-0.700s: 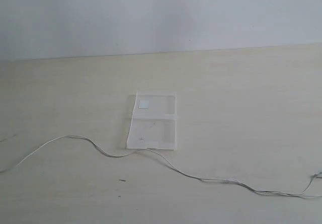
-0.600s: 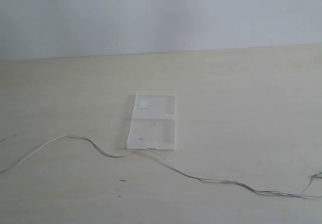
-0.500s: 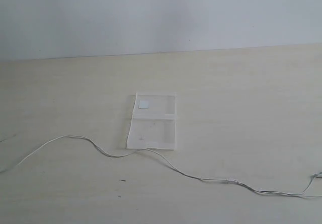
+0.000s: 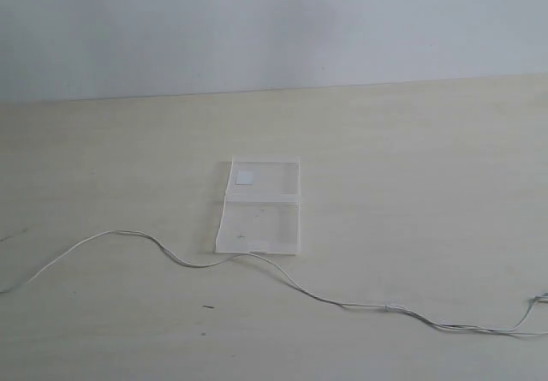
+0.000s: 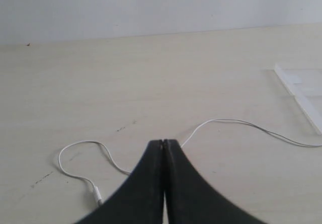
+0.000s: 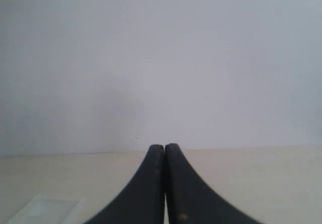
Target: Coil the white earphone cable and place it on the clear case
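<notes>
White earphone cable (image 4: 342, 304) lies slack beside the clear case (image 4: 259, 218) on the counter (image 4: 411, 184): likely light, floppy; pinch mid-span. Left gripper (image 5: 163, 142) and right gripper (image 6: 164, 146) pressed together, empty.

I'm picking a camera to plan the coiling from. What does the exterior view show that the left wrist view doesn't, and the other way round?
Only the exterior view: the whole case, both halves and its white mark, with the cable crossing the table from one picture edge to the other.
Only the left wrist view: the shut left claw and the cable's looped end with a thicker tip.
Both: the cable lying uncoiled, and the case, though the wrist view catches only a corner of it.
</notes>
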### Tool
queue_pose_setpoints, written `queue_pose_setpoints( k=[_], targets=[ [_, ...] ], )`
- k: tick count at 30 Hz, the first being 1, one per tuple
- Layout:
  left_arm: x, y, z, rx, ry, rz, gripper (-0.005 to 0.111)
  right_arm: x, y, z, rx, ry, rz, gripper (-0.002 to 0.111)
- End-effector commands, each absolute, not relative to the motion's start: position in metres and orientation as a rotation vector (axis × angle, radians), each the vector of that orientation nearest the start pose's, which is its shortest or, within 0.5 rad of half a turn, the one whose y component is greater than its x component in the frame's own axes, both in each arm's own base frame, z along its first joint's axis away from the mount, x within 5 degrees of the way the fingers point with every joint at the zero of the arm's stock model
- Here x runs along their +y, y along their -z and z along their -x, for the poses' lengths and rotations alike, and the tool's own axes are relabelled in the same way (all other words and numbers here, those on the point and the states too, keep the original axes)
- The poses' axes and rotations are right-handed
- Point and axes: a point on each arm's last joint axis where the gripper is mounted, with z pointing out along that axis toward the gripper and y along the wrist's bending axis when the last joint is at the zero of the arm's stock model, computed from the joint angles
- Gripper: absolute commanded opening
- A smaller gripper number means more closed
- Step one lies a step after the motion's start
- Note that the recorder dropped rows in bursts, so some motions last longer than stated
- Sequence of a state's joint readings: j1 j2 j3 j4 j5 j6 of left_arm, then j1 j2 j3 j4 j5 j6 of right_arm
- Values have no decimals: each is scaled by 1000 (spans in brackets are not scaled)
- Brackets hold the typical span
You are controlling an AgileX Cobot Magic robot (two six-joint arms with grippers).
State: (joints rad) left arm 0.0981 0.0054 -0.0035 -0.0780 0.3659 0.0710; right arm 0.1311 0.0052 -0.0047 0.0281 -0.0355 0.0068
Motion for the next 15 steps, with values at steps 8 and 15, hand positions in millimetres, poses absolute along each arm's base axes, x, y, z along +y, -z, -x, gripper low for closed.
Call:
queue_pose_setpoints(
  k=[8,15],
  targets=[
    [2,-181,-53,1835,-33,81,0,-1,-270,-42,1034,-134,-34,0],
    [2,-181,-53,1835,-33,81,0,2,-353,-84,1235,-37,10,0]
  ],
)
